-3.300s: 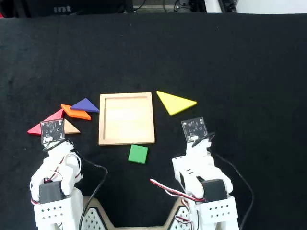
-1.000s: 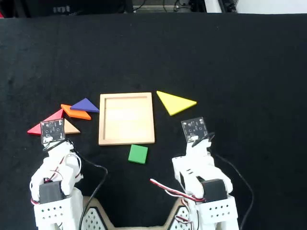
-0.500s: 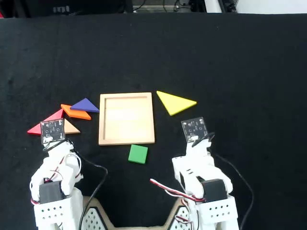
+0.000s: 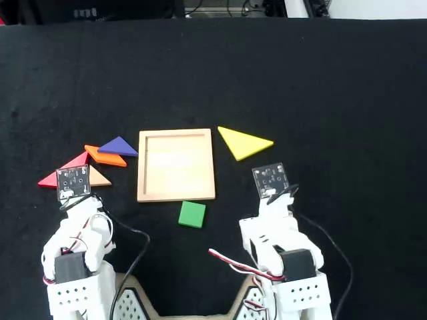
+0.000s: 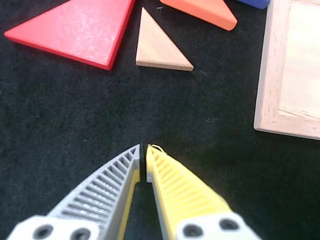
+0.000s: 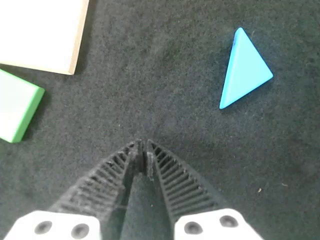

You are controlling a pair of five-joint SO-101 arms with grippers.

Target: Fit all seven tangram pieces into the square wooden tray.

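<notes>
The square wooden tray (image 4: 176,165) lies empty at mid-table, its rim (image 5: 265,95) also in the left wrist view and a corner (image 6: 45,35) in the right wrist view. To its left lie a red triangle (image 5: 80,30), a small wooden triangle (image 5: 157,50), an orange piece (image 4: 105,157) and a dark blue triangle (image 4: 119,145). A yellow triangle (image 4: 243,143) sits right of the tray, a green square (image 4: 192,214) in front of it. A light blue triangle (image 6: 244,70) lies ahead of my right gripper (image 6: 143,150), which is shut on nothing. My left gripper (image 5: 142,152) is shut, empty, short of the wooden triangle.
Both arms (image 4: 75,227) (image 4: 277,227) sit folded at the table's near edge, on either side of the green square. The black cloth (image 4: 320,87) is bare across the far half and the right side.
</notes>
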